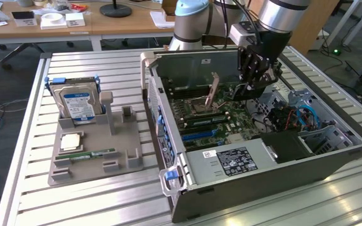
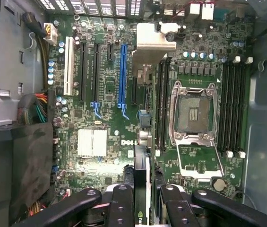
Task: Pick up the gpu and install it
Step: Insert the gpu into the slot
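Gripper (image 2: 145, 201) is clamping the gpu (image 2: 142, 182), fingers (image 2: 122, 203) pressing on its two flat faces. The card is hanging edge-down inside the open case (image 1: 332, 155), above the motherboard (image 2: 100, 118).

Landmark: the long blue slot (image 2: 122, 75).
- The gpu is running parallel to the blue slot, just beside it on the CPU socket (image 2: 194, 111) side. Cannot tell whether it is touching the board.
- Its silver bracket (image 2: 154, 40) is sitting near the blue slot's end closest to the rear vents.

Risks, as I am judging them:
- The card edge is looking offset from the blue slot, so pushing down here could land the connector on bare board or small components.
- The bracket could be catching on the rear wall, tilting the card in the grip.
- The socket beside the blue slot is lying open, and a slipping card could strike it.

Counts:
- gpu: one
- gripper: one
- long blue slot: one
- white slot (image 2: 67, 66): one, on the blue slot's far side from the socket
- CPU socket: one
- hard drive (image 1: 77, 103): one, standing in the gray tray (image 1: 124, 162), well apart from the blue slot and outside the case
- RAM stick (image 1: 93, 154): one, lying in that tray
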Motion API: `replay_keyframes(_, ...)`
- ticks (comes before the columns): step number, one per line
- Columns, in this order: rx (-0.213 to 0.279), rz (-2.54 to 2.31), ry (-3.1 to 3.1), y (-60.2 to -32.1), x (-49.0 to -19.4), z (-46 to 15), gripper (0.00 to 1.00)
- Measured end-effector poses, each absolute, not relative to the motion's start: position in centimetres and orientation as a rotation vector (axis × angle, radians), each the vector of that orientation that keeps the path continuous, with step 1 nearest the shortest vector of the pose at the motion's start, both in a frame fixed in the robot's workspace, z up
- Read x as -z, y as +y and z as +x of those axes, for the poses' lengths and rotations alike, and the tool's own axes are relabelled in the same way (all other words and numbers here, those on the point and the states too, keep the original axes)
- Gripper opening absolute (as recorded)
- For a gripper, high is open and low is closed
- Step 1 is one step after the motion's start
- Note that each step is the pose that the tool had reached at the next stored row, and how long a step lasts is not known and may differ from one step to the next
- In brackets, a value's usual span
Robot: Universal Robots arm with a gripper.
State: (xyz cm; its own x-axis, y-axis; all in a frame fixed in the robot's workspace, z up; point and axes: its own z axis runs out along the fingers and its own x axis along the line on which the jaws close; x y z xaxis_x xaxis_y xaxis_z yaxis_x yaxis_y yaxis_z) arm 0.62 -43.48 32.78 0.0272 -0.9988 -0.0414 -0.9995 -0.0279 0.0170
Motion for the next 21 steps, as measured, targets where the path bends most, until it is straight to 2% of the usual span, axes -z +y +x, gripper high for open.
replay_keyframes(21, -0.064, -2.242, 2.175, -43.7, -31.1, -0.1, 0.26)
